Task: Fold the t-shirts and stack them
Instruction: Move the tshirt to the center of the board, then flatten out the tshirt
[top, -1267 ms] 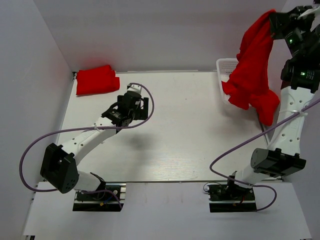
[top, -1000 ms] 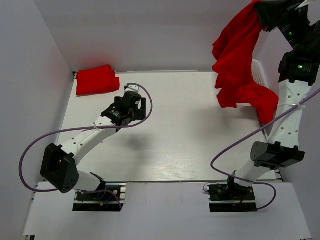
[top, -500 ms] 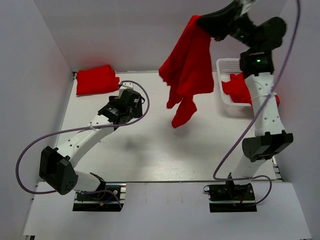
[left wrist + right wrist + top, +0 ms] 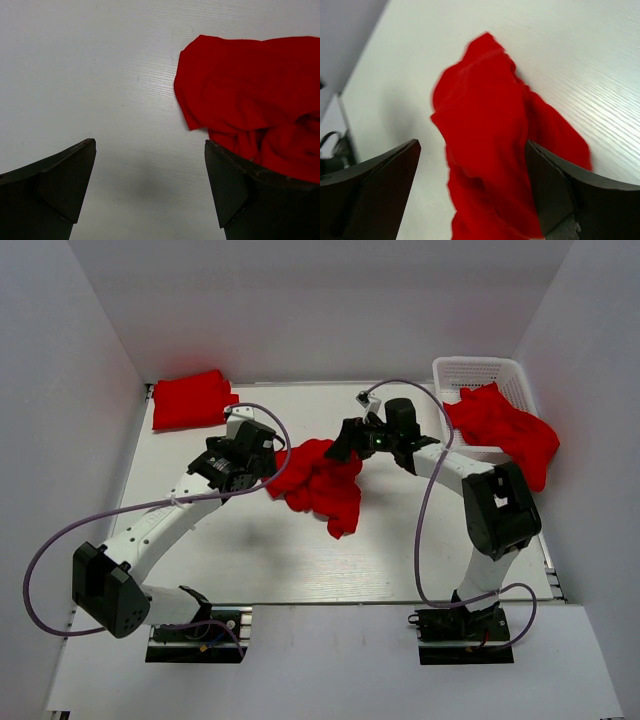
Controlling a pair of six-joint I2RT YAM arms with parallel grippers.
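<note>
**Q:** Pale walls are seen around a white, faintly grained tabletop [image 4: 420,550]. What is laid on it?

**A:** 1 crumpled bright red cloth t-shirt [image 4: 322,485] is heaped near the middle, with 1 tongue of cloth trailing toward the near edge. 1 folded bright red t-shirt [image 4: 192,400] is set in the far left corner. More bright red t-shirts [image 4: 500,425] are piled in a white plastic lattice basket [image 4: 470,365] at the far right and are spilled over its near rim.

**Q:** How are the fingers held?

**A:** The left gripper [image 4: 150,155] is spread wide and nothing is gripped. Bare table is seen between its black fingers [image 4: 55,175], and the crumpled t-shirt is seen just beside the right-hand one. The right gripper [image 4: 472,150] is likewise spread wide above the heap. Blurred red cloth is seen between and below its fingers [image 4: 380,175], and no pinch is seen. Whether the right-hand finger is brushed by the cloth cannot be told.

**Q:** And the arms?

**A:** Both are reached in over the table, so the heap is flanked by the 2 grippers, left and right.
</note>
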